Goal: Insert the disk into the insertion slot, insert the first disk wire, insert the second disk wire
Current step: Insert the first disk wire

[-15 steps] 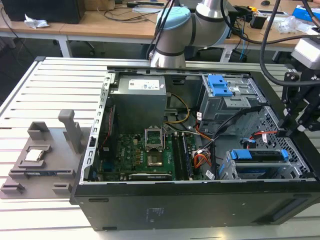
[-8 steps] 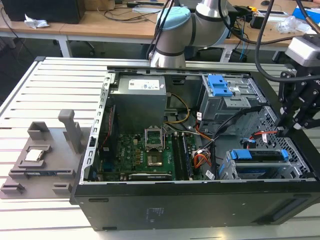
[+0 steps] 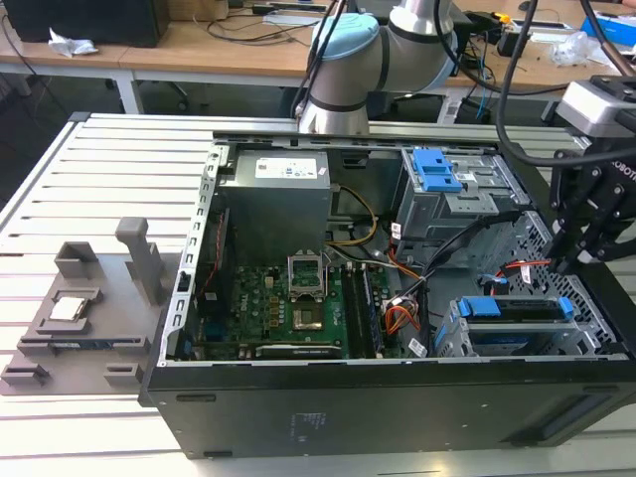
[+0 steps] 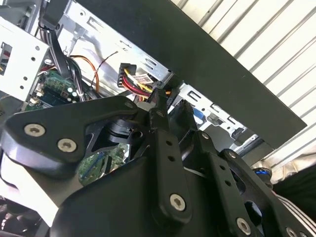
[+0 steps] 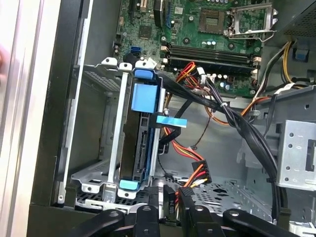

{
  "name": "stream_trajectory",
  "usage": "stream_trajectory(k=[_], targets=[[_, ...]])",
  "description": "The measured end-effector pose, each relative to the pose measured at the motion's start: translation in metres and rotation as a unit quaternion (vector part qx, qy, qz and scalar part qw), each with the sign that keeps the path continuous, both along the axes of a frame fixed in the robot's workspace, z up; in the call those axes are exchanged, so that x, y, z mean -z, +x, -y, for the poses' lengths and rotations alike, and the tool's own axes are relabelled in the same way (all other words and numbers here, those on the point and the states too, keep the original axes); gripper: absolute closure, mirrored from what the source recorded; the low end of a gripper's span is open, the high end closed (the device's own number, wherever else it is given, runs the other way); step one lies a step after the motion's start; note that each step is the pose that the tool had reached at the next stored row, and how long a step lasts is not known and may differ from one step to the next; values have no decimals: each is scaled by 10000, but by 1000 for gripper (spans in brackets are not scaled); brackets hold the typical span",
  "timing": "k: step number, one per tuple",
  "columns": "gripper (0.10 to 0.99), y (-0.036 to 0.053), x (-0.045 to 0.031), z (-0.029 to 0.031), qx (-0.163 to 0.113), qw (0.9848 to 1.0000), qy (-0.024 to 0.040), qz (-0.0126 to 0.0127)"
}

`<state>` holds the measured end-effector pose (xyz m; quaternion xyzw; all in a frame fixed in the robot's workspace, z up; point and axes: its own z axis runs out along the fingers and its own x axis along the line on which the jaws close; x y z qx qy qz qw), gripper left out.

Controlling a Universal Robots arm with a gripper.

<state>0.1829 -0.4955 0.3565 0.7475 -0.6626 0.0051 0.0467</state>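
The disk [image 3: 517, 310], silver in a blue carrier, sits inside the insertion slot [image 3: 452, 338], a grey perforated cage at the case's corner on the exterior view's right. In the first wrist view the disk [image 5: 142, 143] stands on edge between the silver walls of the cage [image 5: 94, 81]. My black gripper [image 3: 568, 260] hangs just beyond the cage. Its fingers [image 5: 153, 212] close around a small dark wire connector [image 5: 169, 196] close to the disk's end. A second connector [image 5: 197, 175] with red, yellow and black wires lies loose beside it, also seen as the plug [image 4: 132, 74].
The open black computer case [image 3: 397, 397] lies on a slatted table. Inside are a green motherboard [image 3: 298, 298], a grey power supply [image 3: 273, 189] and a taller metal box with a blue latch [image 3: 437, 169]. Black cable bundles [image 5: 237, 123] cross near the cage. A grey fixture [image 3: 89, 308] sits outside.
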Motion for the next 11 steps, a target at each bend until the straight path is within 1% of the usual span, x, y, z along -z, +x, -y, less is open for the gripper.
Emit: stream_trajectory(k=[2,7,9,11], targets=[[784,-1,0,-1,-1,10000,-28,0],[784,0,0,-2,-1,10000,-29,0],[800,0,0,-2,-1,10000,-29,0],[918,0,0,-2,-1,10000,-29,0]])
